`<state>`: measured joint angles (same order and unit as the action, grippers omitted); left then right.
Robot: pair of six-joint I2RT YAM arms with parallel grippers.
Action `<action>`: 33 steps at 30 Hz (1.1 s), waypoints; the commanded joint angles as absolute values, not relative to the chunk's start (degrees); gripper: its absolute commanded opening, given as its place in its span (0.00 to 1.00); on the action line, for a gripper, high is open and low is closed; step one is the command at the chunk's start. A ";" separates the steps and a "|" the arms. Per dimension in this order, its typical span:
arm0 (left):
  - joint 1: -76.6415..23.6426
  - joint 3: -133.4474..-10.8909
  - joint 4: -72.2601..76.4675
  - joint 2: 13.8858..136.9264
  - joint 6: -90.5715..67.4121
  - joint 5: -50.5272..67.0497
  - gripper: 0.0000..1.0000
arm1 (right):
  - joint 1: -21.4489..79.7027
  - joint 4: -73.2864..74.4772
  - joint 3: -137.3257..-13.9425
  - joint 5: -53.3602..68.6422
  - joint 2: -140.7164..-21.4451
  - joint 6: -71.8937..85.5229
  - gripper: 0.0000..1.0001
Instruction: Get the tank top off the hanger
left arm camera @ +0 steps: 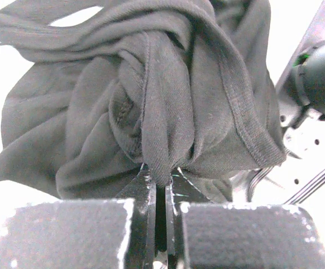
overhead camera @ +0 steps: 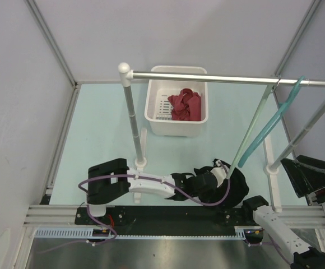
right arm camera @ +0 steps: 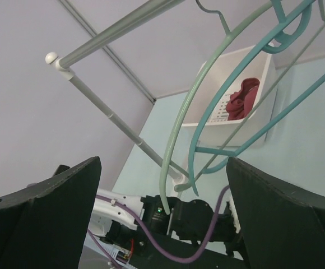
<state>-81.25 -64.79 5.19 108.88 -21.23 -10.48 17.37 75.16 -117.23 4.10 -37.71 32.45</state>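
The dark grey tank top (left arm camera: pixel 151 95) is bunched into a wad. My left gripper (left arm camera: pixel 161 180) is shut on a fold of it. In the top view the left gripper (overhead camera: pixel 224 180) holds the tank top (overhead camera: pixel 239 188) low at the near right, just below the lower end of the pale green hanger (overhead camera: pixel 252 126). A teal hanger (overhead camera: pixel 272 126) hangs beside it on the rail (overhead camera: pixel 207 77). I cannot tell whether the cloth still touches the green hanger. My right gripper (overhead camera: pixel 314 176) is wide open and empty at the right, and in its wrist view (right arm camera: pixel 163 168) it faces both hangers.
The rail rests on white posts (overhead camera: pixel 133 120) at left and right. A white basket (overhead camera: pixel 176 128) at the back holds a red cloth (overhead camera: pixel 185 105). Grey walls close in the cell on three sides. A purple cable (overhead camera: pixel 106 178) loops along the left arm.
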 commanded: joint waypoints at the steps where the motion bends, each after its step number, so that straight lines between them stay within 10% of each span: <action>1: -79.11 -63.99 2.38 98.54 -16.71 -17.12 0.00 | 19.77 71.81 -117.51 0.17 -36.65 30.42 1.00; 15: -60.74 -73.56 -2.74 81.30 -0.18 -27.43 0.00 | 23.11 66.97 -118.21 -3.95 -33.05 26.19 1.00; 33: -48.52 -95.53 27.07 106.33 24.96 -35.95 0.00 | 23.20 67.94 -114.53 -4.92 -32.78 27.24 1.00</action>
<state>-50.15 -90.89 20.10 101.65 18.81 -34.44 23.07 69.04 -116.03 -4.32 -32.82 26.92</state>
